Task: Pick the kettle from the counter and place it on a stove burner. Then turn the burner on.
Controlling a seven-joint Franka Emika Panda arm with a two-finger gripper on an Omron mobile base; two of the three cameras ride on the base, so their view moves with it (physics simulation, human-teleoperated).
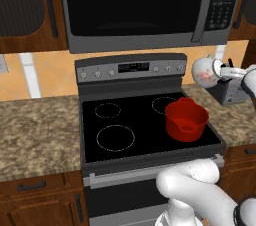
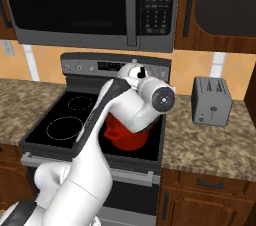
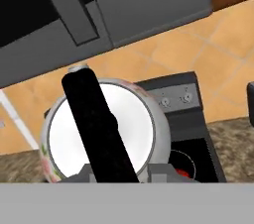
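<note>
- The end effector [image 3: 119, 176] is clamped on the black handle [image 3: 96, 124] of the kettle [image 1: 203, 71], holding it in the air.
- Below it and toward the arm stands the red pot [image 1: 186, 119] on the cooktop [image 1: 145, 145].
- The large burner [image 1: 115, 137] lies well to its left, bare.
- The toaster [image 2: 211, 100] seems to be to the right of the kettle on the surface [image 2: 215, 142].

Even, flat rendered light with no clear source, soft shadow under the red pot [image 1: 186, 119] toward 6 o'clock, no glare on the black cooktop [image 1: 135, 120], coarse pixelated edges throughout, kettle [image 3: 104, 134] close up and slightly soft in the hand view
</note>
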